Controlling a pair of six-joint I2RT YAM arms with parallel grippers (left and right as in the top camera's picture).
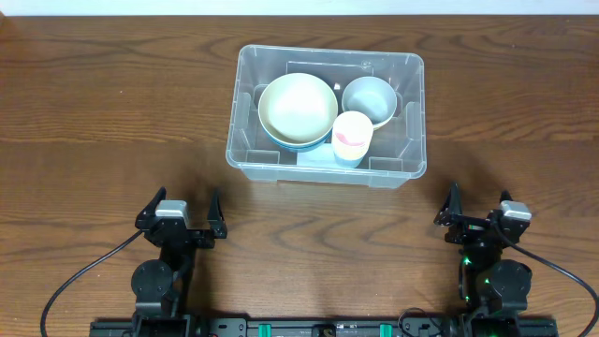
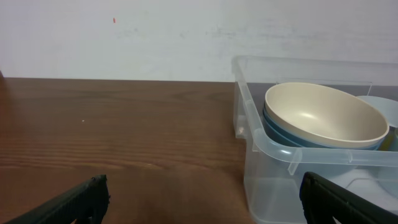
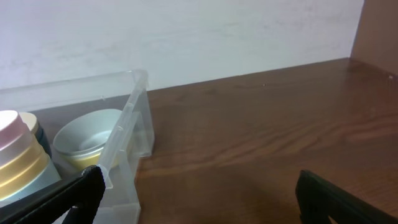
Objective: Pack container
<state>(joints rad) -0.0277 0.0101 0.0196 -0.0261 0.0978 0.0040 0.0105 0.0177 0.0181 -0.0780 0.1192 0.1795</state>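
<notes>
The clear container (image 1: 245, 58) stands on the wooden table at the middle back. Inside it, a cream bowl (image 1: 298, 105) nests in a blue bowl on the left, with a pale blue bowl (image 1: 368, 98) on the right and a pink-and-cream cup (image 1: 352, 134) in front. My left gripper (image 1: 183, 211) rests near the front edge, open and holding nothing, well short of the container. My right gripper (image 1: 479, 213) is at the front right, also open and holding nothing. The left wrist view has the container's corner (image 2: 249, 112) and cream bowl (image 2: 323, 115) on the right, past the gripper (image 2: 202, 193). The right wrist view has the container wall (image 3: 127, 124) to the left of the gripper (image 3: 199, 186).
Bare dark wood table (image 1: 94, 112) lies on both sides of the container and in front of it. A white wall (image 2: 155, 31) rises behind the table. The arm bases and cables sit along the front edge.
</notes>
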